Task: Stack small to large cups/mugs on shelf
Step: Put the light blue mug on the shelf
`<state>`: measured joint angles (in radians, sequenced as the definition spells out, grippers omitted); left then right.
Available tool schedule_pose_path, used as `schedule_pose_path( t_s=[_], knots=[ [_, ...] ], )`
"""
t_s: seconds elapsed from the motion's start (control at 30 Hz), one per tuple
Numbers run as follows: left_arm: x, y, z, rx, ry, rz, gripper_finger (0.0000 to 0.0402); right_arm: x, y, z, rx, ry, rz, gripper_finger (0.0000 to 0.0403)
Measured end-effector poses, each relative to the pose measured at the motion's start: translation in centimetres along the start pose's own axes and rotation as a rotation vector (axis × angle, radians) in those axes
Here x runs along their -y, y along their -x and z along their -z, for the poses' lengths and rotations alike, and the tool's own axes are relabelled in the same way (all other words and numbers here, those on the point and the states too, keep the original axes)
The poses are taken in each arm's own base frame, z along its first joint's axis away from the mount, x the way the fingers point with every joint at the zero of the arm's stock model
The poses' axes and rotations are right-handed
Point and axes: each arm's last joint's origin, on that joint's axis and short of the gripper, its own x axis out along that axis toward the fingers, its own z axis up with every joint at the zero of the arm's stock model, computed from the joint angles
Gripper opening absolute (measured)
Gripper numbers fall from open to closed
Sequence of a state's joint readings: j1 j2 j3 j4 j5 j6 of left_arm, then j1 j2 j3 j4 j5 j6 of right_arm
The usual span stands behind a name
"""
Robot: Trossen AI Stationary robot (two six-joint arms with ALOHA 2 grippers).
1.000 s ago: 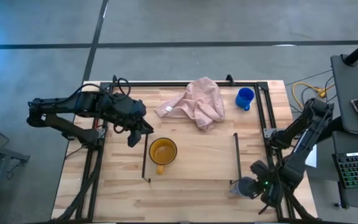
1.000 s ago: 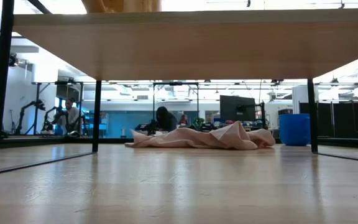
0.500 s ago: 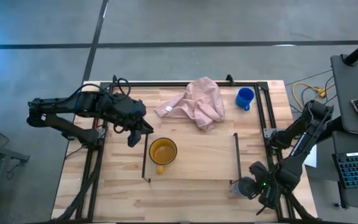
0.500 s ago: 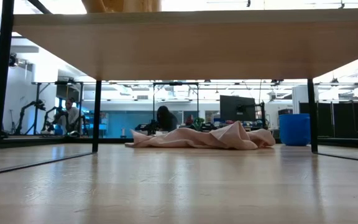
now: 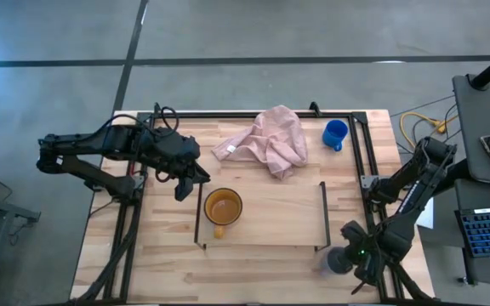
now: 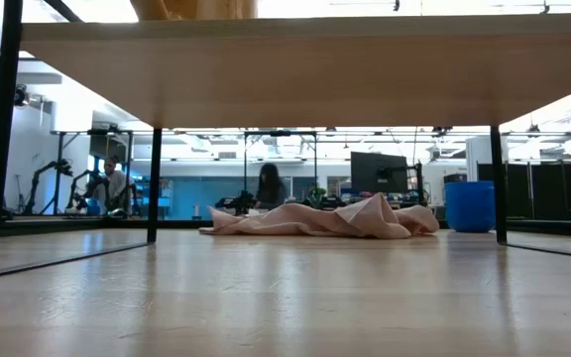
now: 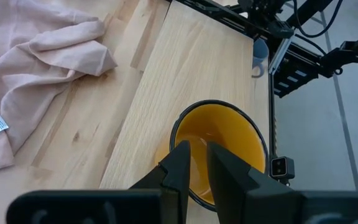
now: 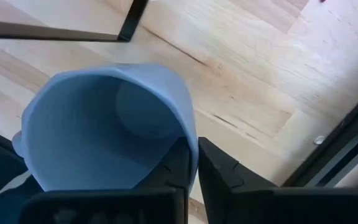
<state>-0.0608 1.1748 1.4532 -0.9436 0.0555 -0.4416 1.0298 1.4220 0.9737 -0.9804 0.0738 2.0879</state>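
The yellow-orange mug (image 5: pixel 223 206) stands upright on the left part of the shelf (image 5: pixel 279 217), a light board on black legs (image 6: pixel 266 69). The blue mug (image 5: pixel 335 133) stands on its base at the table's far right. At the table's near right corner, beside the shelf's right rail, my right gripper (image 5: pixel 344 257) is shut on the grey mug (image 5: pixel 333 258). My left gripper (image 5: pixel 186 184) hovers by the shelf's left rail. Its fingers (image 7: pixel 180 167) stand a narrow gap apart, with nothing between them. My right gripper pinches the grey mug's wall at the rim (image 8: pixel 190 146), one finger inside the mug and one outside. The fingers come from above, slanting, and I look down into the mug. Whether its base rests on the table cannot be told.
A crumpled pink cloth (image 5: pixel 268 141) lies on the tabletop behind the shelf, left of the blue mug. Black frame rails (image 5: pixel 357 153) run along the table's edges. The shelf's middle and right part (image 5: pixel 292 204) are bare board.
My right gripper has taken hold of the grey mug's rim at the near right corner, and the mug has shifted slightly there. My left arm, the yellow mug and the blue mug have kept still.
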Motion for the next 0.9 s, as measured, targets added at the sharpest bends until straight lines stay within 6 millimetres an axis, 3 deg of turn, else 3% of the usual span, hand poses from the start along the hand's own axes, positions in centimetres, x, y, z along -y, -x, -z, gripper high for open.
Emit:
schedule_pose_path(
  t_s=[0.37, 0.63, 0.9],
  knots=[
    [0.0, 0.0, 0.0, -0.001, 0.000, 0.003, 0.0039, -0.5, 1.0, 0.3, -0.048, 0.002, -0.018, 0.0010],
    [0.0, 0.0, 0.0, -0.001, -0.002, 0.003, 0.0039, -2.6, 5.2, 1.1, -0.107, 0.094, -0.145, 0.0010],
    [0.0, 0.0, 0.0, 0.001, -0.003, -0.001, 0.0039, -3.9, 10.0, 0.9, -0.100, 0.198, -0.125, 0.0009]
  ],
)
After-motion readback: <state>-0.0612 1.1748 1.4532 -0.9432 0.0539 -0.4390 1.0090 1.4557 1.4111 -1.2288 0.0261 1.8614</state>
